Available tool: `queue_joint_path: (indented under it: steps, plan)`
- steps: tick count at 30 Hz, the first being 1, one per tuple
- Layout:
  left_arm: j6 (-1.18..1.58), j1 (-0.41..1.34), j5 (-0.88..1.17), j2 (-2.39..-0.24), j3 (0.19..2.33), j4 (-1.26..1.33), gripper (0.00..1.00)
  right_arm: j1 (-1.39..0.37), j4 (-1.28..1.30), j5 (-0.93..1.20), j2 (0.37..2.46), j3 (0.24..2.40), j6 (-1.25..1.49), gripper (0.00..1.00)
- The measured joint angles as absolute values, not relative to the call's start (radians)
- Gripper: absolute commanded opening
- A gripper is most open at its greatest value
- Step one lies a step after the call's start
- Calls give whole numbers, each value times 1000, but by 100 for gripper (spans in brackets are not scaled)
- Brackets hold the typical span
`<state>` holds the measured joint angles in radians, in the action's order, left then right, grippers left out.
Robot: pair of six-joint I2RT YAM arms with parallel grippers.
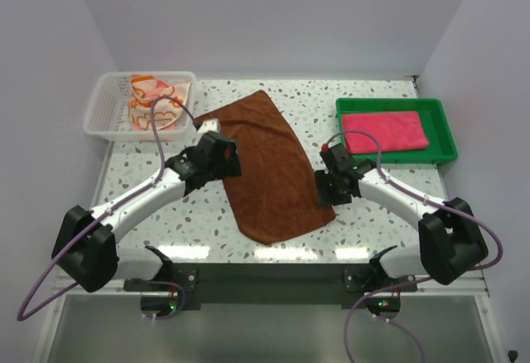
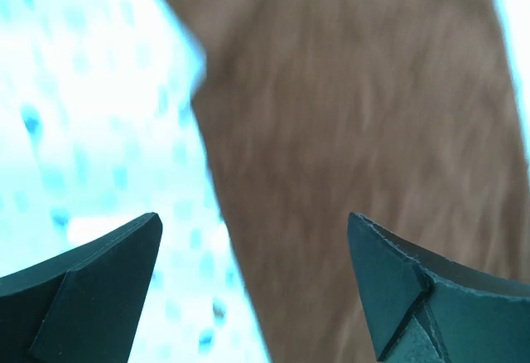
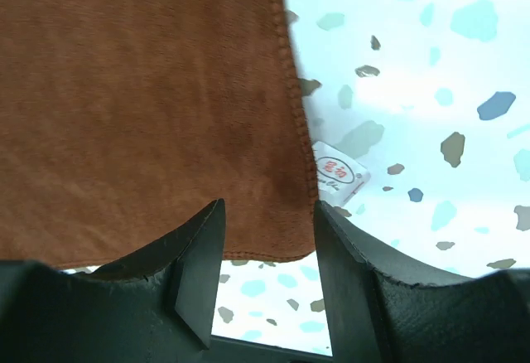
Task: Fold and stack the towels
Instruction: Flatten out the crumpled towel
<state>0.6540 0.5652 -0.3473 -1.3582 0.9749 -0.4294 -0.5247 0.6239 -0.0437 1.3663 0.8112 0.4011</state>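
The speckled table (image 1: 364, 205) is covered at its middle by the dark brown towel (image 1: 269, 168), spread flat and unfolded. A folded hot pink towel (image 1: 385, 131) is kept in the green tray (image 1: 443, 127), and an orange flowered towel (image 1: 156, 102) is bunched in the white basket (image 1: 103, 110). The left gripper (image 2: 254, 222) is held wide apart over the brown towel's left edge. The right gripper (image 3: 269, 210) is parted, grasping nothing, over its right corner.

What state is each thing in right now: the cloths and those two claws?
Brown towel: laid out flat on the table.
Pink towel: folded, lying in the green tray.
Orange patterned towel: bunched up in the white basket.
Left gripper: open, over the brown towel's edge.
Right gripper: open, near the brown towel's corner, holding nothing.
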Motion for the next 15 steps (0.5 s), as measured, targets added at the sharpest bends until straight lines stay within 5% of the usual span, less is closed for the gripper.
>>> queue_joint_path:
  steps: [6,15]
  plan:
    - [803,651,-270,-1266,741,-530,94,-477,606,-44,1366,765,408,50]
    - [930,807,-196,-1346,705,-555,77,-452,577,-41,1365,757,408,50]
